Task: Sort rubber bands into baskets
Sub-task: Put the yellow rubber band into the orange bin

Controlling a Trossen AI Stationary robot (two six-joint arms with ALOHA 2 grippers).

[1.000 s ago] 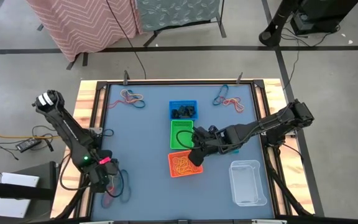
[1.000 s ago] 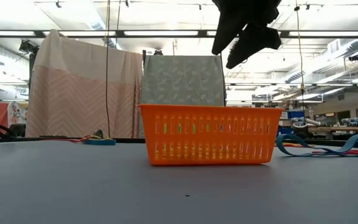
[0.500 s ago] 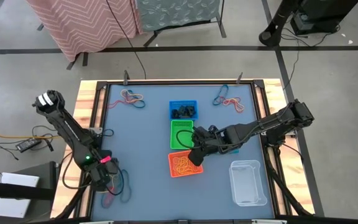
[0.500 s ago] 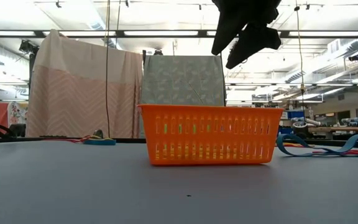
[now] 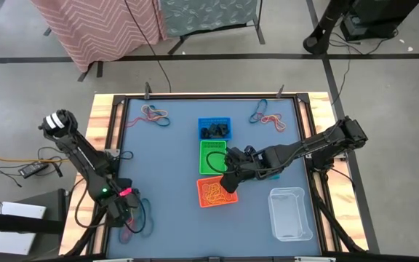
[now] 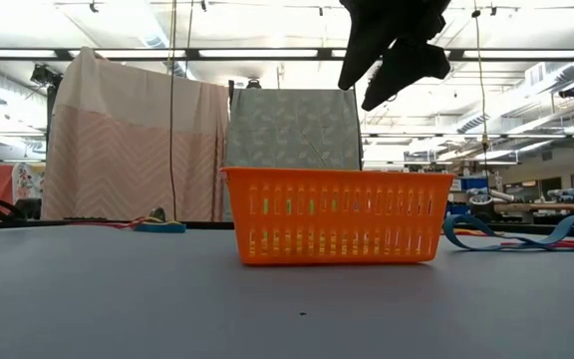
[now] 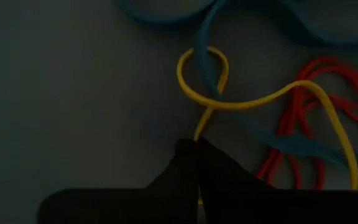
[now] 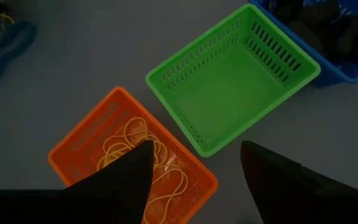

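Room: I see a grey floor around my grey-blue table [image 5: 166,167]; a pink patterned cloth [image 5: 97,25] hangs beyond its far edge.
High view, baskets: blue basket [image 5: 214,129], green basket [image 5: 212,157] and orange basket [image 5: 217,192] stand in a column at mid-table; the clear tub [image 5: 290,213] sits near the right front corner.
High view, bands: loose rubber bands [image 5: 156,113] lie at the far left, more at the far right and front left.
High view, left gripper [image 5: 125,213]: down over the front-left pile.
High view, right gripper [image 5: 231,180]: hanging over the orange basket's far right corner.
Low view: orange basket centred, right gripper above it.
Left wrist view: my fingers [image 7: 188,168] are pinched together on a yellow band [image 7: 253,99] that crosses teal and red ones.
Right wrist view: fingers [image 8: 126,171] spread wide, holding nothing; yellow bands in the orange basket, dark ones in the blue.
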